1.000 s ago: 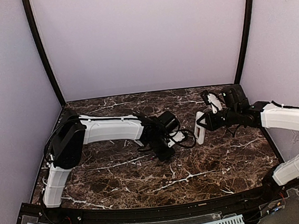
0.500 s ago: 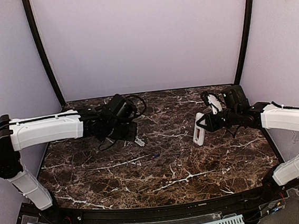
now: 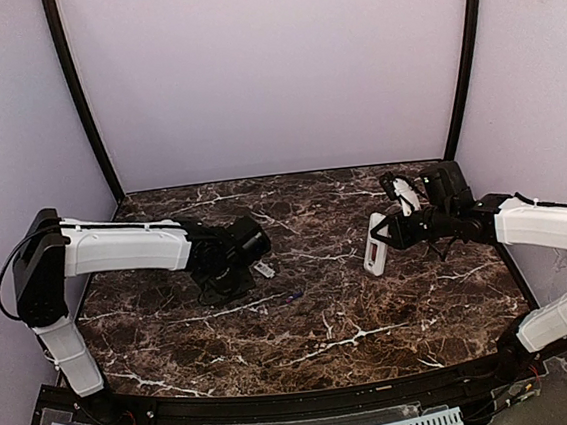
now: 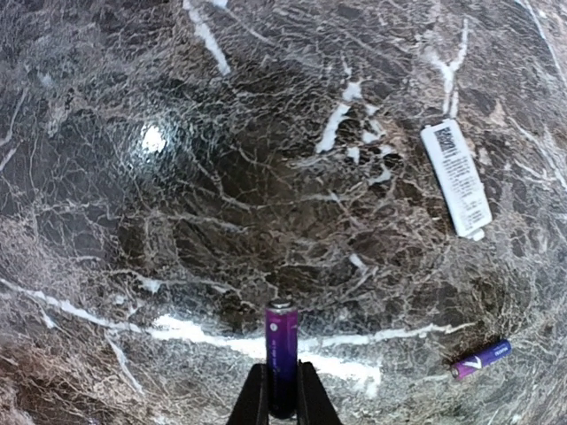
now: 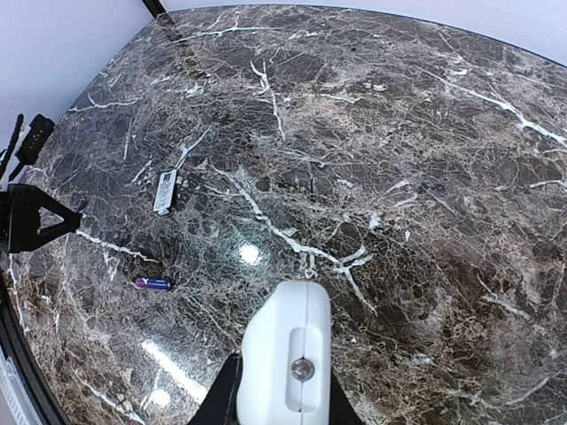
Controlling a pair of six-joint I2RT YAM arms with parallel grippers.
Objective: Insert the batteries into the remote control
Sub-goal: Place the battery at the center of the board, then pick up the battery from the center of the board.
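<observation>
The dark marble table [image 3: 374, 314] fills the lower half of the overhead view, veined with white. The left arm [image 3: 126, 248] reaches in from the left edge toward the centre-left of the frame. The right arm [image 3: 551, 225] comes in from the right edge toward the centre-right.

The right gripper [image 3: 381, 238] has its fingers [image 5: 221, 394] clamped on the remote control [image 3: 374, 246]. The remote control stands roughly upright just right of centre in the overhead view. Whether its lower end touches the table cannot be told. In the right wrist view it sits at the bottom centre, a white rounded body with a small screw showing.

A white battery cover [image 4: 456, 177] with a printed label lies flat on the table at the upper right of the left wrist view. In the overhead view it shows as a small white piece just right of the left arm's wrist.

The left gripper [image 4: 282, 382] shows at the bottom centre of its own view. Its fingers [image 4: 254, 403] are closed on a purple battery [image 4: 282, 354], which sticks out past the fingertips above the marble.

A second battery [image 4: 481, 358] lies loose on the table at the lower right of that view, below the cover and well apart from it. In the overhead view it is a small purple mark at the centre of the table, between the two arms.
</observation>
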